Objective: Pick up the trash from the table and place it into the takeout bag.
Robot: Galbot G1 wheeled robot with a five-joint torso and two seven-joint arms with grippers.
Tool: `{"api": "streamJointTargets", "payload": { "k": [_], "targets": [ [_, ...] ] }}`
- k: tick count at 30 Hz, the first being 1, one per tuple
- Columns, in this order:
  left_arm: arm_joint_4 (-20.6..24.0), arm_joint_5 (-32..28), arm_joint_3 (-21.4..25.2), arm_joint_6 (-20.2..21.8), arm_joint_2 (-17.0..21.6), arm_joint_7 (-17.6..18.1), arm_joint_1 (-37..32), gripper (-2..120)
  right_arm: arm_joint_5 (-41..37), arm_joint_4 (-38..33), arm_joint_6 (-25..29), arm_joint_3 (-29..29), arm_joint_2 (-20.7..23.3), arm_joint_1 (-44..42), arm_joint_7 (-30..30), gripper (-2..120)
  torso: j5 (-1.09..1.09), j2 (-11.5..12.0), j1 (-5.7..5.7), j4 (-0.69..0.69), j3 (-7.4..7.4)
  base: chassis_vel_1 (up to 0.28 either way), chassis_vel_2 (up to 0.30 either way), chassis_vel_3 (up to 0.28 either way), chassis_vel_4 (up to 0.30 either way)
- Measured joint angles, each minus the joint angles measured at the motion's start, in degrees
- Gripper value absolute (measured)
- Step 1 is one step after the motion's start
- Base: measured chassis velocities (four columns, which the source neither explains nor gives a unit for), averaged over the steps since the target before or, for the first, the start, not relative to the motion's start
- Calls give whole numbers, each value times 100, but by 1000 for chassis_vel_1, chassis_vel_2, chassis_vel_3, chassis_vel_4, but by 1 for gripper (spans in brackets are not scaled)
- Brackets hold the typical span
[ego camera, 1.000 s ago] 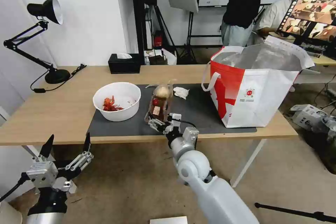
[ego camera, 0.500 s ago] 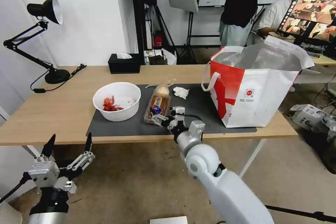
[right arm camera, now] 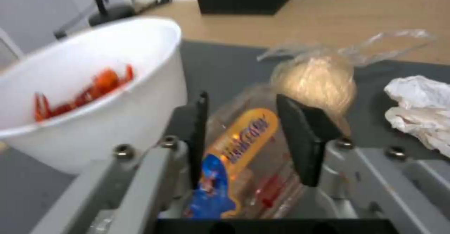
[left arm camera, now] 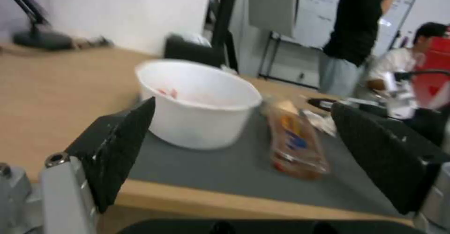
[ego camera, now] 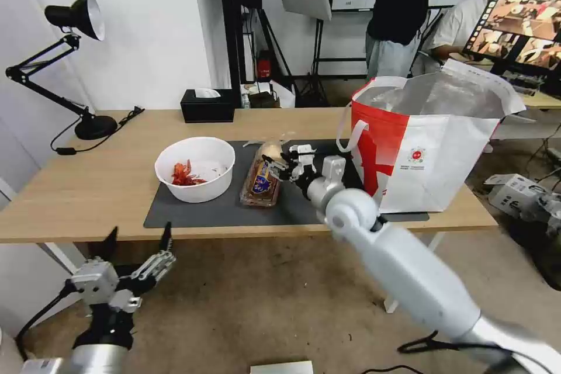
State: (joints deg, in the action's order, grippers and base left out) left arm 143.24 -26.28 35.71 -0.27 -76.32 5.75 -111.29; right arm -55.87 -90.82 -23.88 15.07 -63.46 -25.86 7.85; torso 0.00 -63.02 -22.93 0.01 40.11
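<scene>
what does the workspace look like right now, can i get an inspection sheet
surface: light-wood table with a dark grey mat
job's things: white bowl with red shells, clear tray, clear bag with a beige lump and crumpled tissue all on the mat; takeout bag upright and open at the mat's right end
clutter: black tissue box, black desk lamp
grippers: right gripper closing over the tray; left gripper open, low before the table edge
cables: lamp cable on the table
surroundings: monitor at the back right
</scene>
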Motion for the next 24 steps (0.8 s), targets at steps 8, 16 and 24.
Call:
{"api": "streamJointTargets", "payload": {
  "k": [8, 16, 24],
  "targets": [
    [-330, -765, -712, 550, 674, 264, 864, 100, -294, 513, -196, 687, 72, 643, -304, 4, -1, 0, 0, 0, 0, 0, 0, 0, 0],
    [-961, -1490, -1272, 934, 1312, 717, 2148, 100, -364, 814, -348, 892, -31, 814, -309, 0, 0, 0, 0, -1, 0, 0, 0, 0, 0],
    [-1359, -2141, -1802, 1301, 1821, 1140, 3211, 100, -471, 1140, -373, 1001, -177, 959, -304, 0, 0, 0, 1, 0, 0, 0, 0, 0, 0]
  ]
}}
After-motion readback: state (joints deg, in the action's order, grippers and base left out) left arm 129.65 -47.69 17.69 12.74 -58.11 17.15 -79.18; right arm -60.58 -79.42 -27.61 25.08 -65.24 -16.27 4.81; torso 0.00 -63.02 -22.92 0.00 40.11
